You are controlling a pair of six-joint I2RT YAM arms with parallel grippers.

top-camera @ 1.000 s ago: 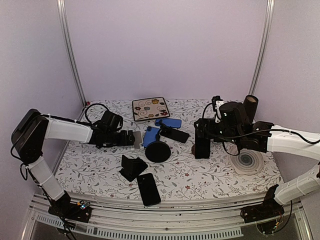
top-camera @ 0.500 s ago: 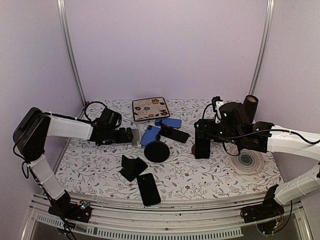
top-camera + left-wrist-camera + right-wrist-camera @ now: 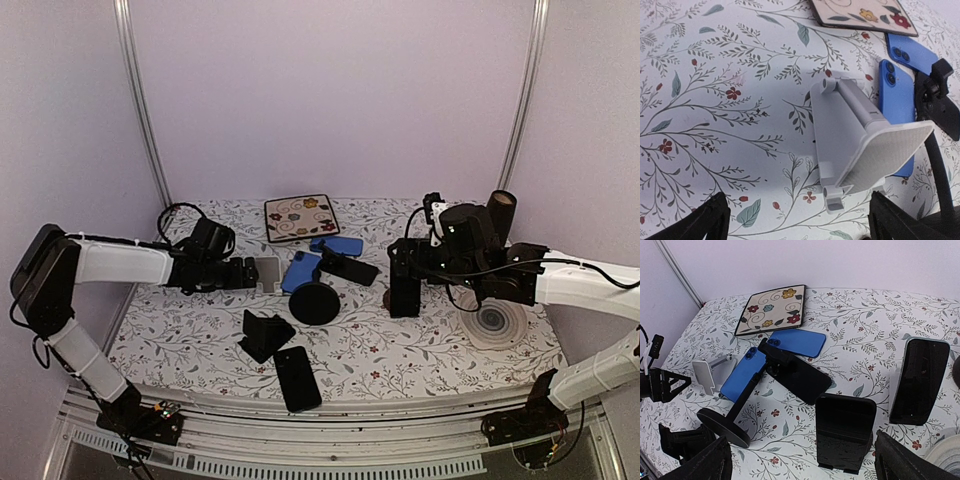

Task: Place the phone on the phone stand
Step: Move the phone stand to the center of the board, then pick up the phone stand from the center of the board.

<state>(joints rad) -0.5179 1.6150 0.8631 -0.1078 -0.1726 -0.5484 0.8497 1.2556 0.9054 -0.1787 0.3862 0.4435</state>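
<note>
A white phone stand [image 3: 860,145] [image 3: 268,270] sits unfolded and bare on the floral cloth, just ahead of my open left gripper [image 3: 800,225] [image 3: 245,272], which holds nothing. Two blue phones [image 3: 897,100] [image 3: 912,52] lie face down beyond it. A black phone [image 3: 845,432] stands upright on a small stand below my open, empty right gripper [image 3: 807,467] [image 3: 405,262]. Another black phone [image 3: 919,381] leans upright to its right. A black phone [image 3: 297,378] lies flat near the front edge. A round-based black stand [image 3: 722,427] carries a black phone [image 3: 800,374] in its clamp.
An unfolded black stand [image 3: 265,333] stands front centre. A flowered square mat [image 3: 301,217] lies at the back. A round spiral coaster [image 3: 497,322] is under the right arm. Walls enclose the left, back and right sides.
My left gripper has drawn back to the left, away from the white stand, which now shows more fully. The right arm has not moved.
</note>
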